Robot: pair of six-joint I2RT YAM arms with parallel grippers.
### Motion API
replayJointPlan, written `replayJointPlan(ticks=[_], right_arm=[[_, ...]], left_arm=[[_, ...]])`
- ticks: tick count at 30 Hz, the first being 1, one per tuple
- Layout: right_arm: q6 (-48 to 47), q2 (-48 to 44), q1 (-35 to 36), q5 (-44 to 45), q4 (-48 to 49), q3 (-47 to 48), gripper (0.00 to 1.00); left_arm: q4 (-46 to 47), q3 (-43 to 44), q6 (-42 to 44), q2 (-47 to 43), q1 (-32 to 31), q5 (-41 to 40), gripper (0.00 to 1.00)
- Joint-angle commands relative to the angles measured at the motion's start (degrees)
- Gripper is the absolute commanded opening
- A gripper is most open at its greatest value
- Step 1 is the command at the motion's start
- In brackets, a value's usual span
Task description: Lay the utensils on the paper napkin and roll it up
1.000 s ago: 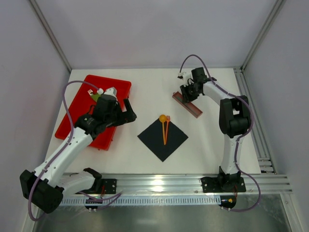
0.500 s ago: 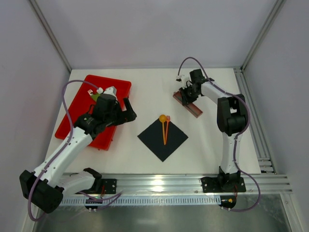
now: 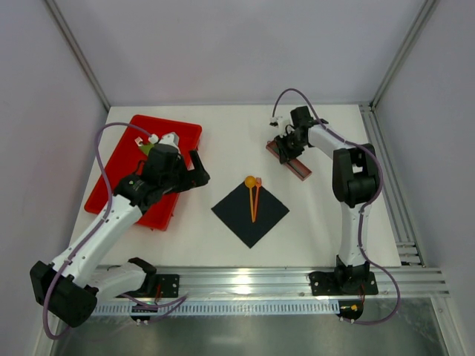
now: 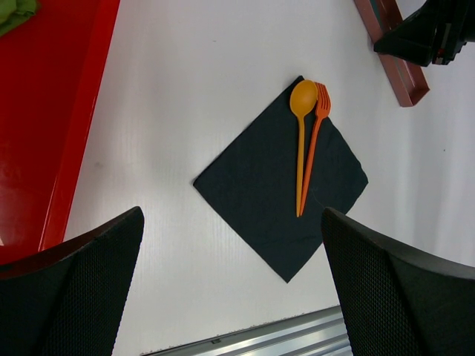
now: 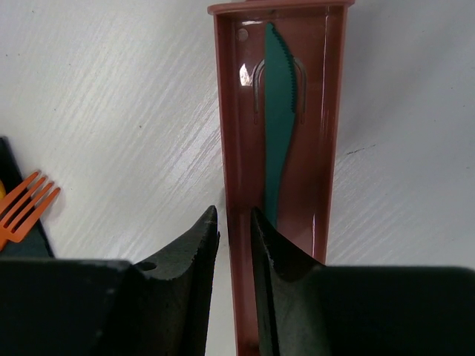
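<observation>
Utensils (image 4: 300, 163), spoon (image 4: 303, 98) and fork (image 4: 322, 100), lie on the paper napkin (image 4: 260, 185) at table centre; a green knife (image 5: 278, 133) sits in the brown tray (image 5: 315, 148) at one o'clock, right gripper (image 5: 234, 219) narrowed around its wall, grip unclear; left gripper (image 3: 200, 169) spread wide at ten o'clock; rolling not yet done.

Right wrist view: brown tray (image 5: 319, 148) runs off at 6 o'clock. The lower end of the teal knife (image 5: 280, 111) is hidden behind the right gripper (image 5: 234, 215) — contact with the tray wall indeterminate. Fork (image 5: 26, 204) cut off at 9 o'clock, tines only. Left wrist view: red tray (image 4: 44, 111) and green piece (image 4: 15, 11) cut off at 11 o'clock.
</observation>
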Motion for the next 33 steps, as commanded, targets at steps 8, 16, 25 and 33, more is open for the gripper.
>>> replayJointPlan(ticks=[8, 16, 25, 33], right_arm=[[1.7, -5.0, -0.6, -1.6, -0.6, 3.7, 0.27], [0.9, -5.0, -1.5, 2.6, -0.6, 3.0, 0.26], [-0.5, -4.4, -1.6, 3.1, -2.0, 2.1, 0.26], [-1.4, -4.9, -1.4, 2.4, -1.5, -1.2, 0.24]], left_arm=[[0.3, 1.8, 0.6, -1.7, 0.0, -0.8, 1.0], [0.4, 1.7, 0.7, -1.9, 0.1, -0.8, 1.0], [0.7, 1.6, 0.6, -1.7, 0.1, -0.6, 1.0], [1.3, 1.6, 0.7, -1.6, 0.0, -0.3, 1.0]])
